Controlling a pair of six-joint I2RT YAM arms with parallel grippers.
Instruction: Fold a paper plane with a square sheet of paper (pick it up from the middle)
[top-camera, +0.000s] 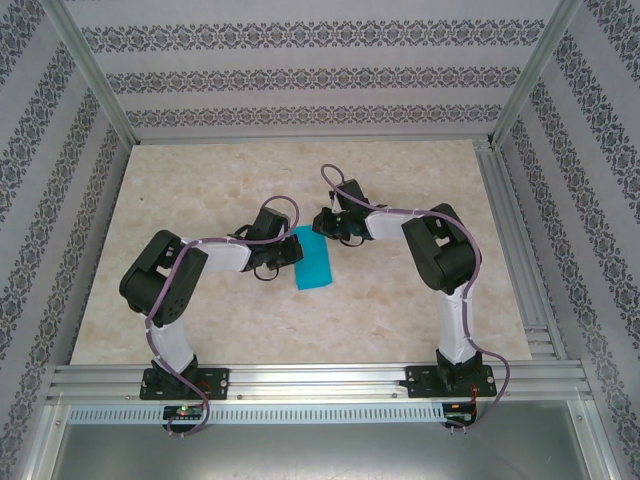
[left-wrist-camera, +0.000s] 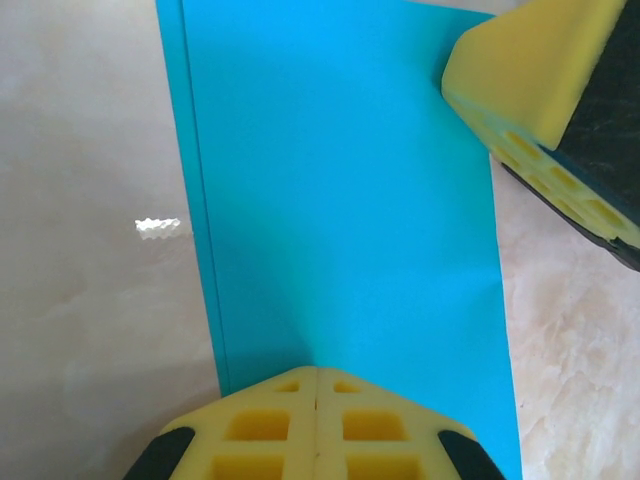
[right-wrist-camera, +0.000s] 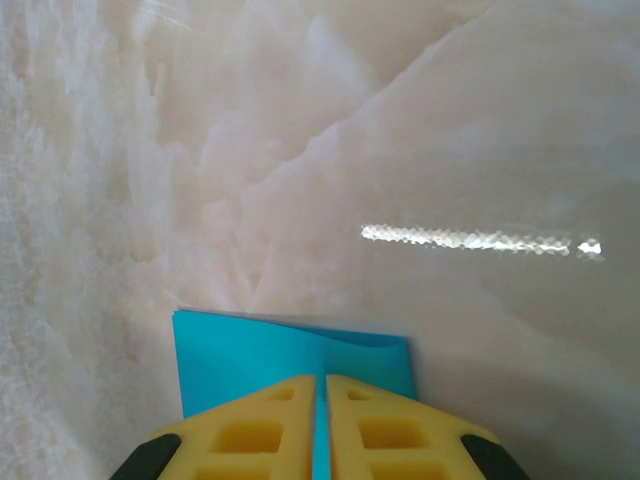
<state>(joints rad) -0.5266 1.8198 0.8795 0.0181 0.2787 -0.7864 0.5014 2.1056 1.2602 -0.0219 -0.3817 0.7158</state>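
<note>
The turquoise-blue square sheet of paper lies folded into a narrow rectangle in the middle of the table. In the left wrist view the sheet runs away from the camera, a second layer's edge showing along its left side. My left gripper is shut on its middle, a faint ridge running into the yellow fingertips. My right gripper is shut on the sheet's far end, blue showing in the thin slit between its pads. One right finger appears at the sheet's far right corner.
The pale marble tabletop spreads out around the sheet. Aluminium rails run along the near edge and the right side, and patterned walls enclose the table. Both arms bend inward toward the centre.
</note>
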